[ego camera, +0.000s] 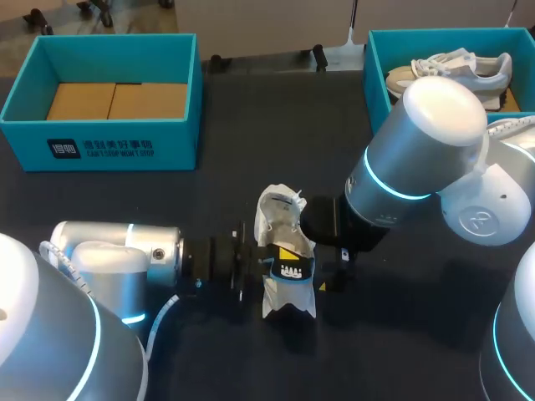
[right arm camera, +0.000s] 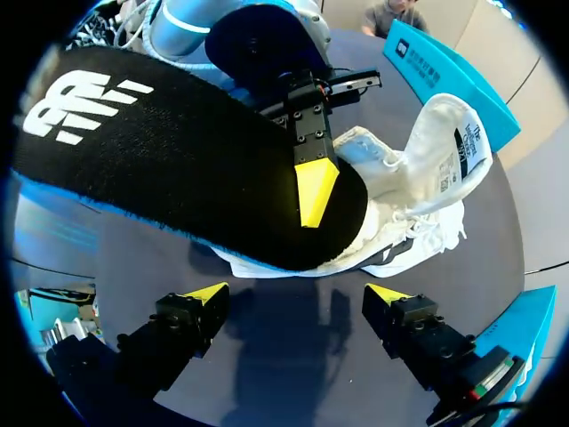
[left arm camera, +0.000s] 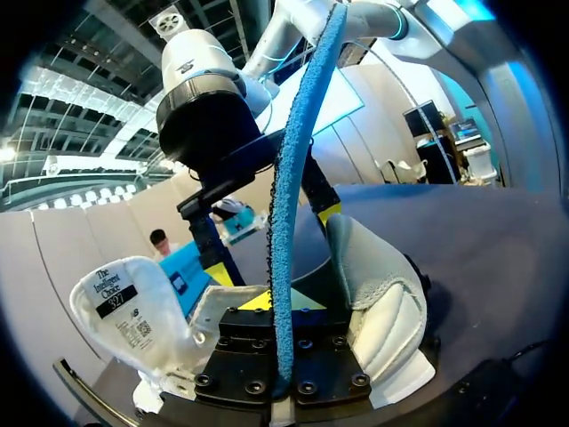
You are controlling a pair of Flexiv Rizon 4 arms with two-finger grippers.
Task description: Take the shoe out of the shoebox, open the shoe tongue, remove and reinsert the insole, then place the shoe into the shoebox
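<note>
Insole (left arm camera: 286, 222) pinched in our left claw (right arm camera: 313, 182) at the shoe's (ego camera: 280, 213) nine o'clock, we judged our spread right claw (right arm camera: 293, 298) should hold the tongue (right arm camera: 453, 147) wide.

The white shoe (ego camera: 282, 219) lay on the table at the frame's centre, its tongue (right arm camera: 458, 142) folded back with the label showing. The insole (right arm camera: 178, 169), black on top and blue underneath, was out of the shoe, pinched in my left gripper (ego camera: 274, 264) just above it. The teal shoebox (ego camera: 100, 146) sat open at upper left. A second shoebox (ego camera: 374, 79) at upper right held another shoe (ego camera: 451, 71).
</note>
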